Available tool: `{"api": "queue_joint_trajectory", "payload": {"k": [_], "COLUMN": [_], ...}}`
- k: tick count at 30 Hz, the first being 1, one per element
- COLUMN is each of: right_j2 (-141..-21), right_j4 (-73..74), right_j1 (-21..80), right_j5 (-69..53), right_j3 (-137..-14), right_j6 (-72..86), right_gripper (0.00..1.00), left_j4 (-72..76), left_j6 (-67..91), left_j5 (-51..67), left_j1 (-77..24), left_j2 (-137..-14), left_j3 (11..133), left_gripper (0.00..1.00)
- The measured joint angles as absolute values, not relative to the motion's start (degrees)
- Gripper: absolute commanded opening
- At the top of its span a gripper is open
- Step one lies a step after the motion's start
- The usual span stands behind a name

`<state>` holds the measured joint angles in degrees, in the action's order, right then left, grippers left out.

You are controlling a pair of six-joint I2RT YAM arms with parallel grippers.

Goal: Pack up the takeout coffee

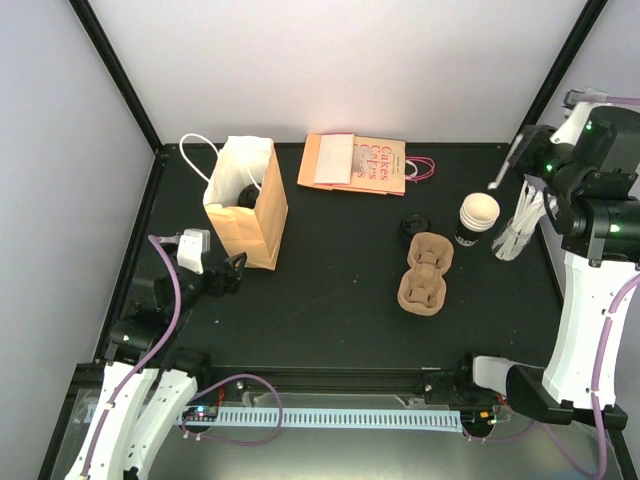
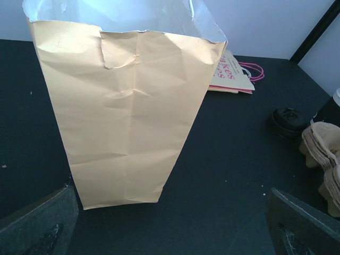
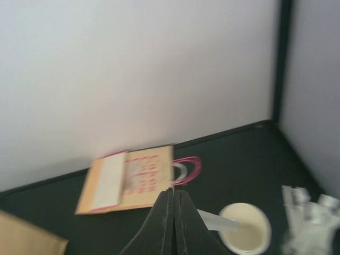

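The takeout coffee cup [image 1: 478, 218] is black outside and cream inside, and stands uncovered at the right; it also shows in the right wrist view [image 3: 245, 228]. Its round black lid [image 1: 413, 226] lies apart on the table to its left. My right gripper [image 1: 524, 158] hovers above and behind the cup, its jaws [image 3: 174, 190] shut on a white paper-wrapped straw [image 3: 218, 222] that points towards the cup. My left gripper [image 1: 225, 275] is open and empty, raised beside the upright brown paper bag [image 1: 245, 200], which fills the left wrist view [image 2: 127, 106].
A brown pulp cup carrier [image 1: 425, 270] lies below the lid. A bundle of white wrapped straws [image 1: 520, 225] stands right of the cup. Flat printed bags with pink handles [image 1: 355, 163] lie at the back. Something dark [image 1: 247, 193] sits inside the open bag.
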<state>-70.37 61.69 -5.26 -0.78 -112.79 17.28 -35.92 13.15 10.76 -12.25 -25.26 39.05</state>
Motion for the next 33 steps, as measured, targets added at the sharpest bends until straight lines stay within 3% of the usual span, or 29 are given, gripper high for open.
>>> {"api": "queue_joint_trajectory", "payload": {"k": [10, 22, 33], "right_j2": [-70.9, -79.2, -90.3], "right_j4": [53.4, 44.8, 41.0], "right_j1": [7.9, 28.0, 42.6], "right_j5": [-22.3, -29.1, -29.8], "right_j3": [-106.9, -111.2, -123.0], "right_j6": [17.9, 16.7, 12.2], "right_gripper": [0.01, 0.01, 0.01], "left_j4": [-35.9, -35.9, -35.9], "left_j6": [13.1, 13.2, 13.2], "left_j5": [10.7, 10.7, 10.7], "left_j1": [-12.3, -12.3, -12.3], "left_j2": [-25.3, -25.3, -25.2], "left_j3": [39.0, 39.0, 39.0], "left_gripper": [0.99, 0.99, 0.99]}}
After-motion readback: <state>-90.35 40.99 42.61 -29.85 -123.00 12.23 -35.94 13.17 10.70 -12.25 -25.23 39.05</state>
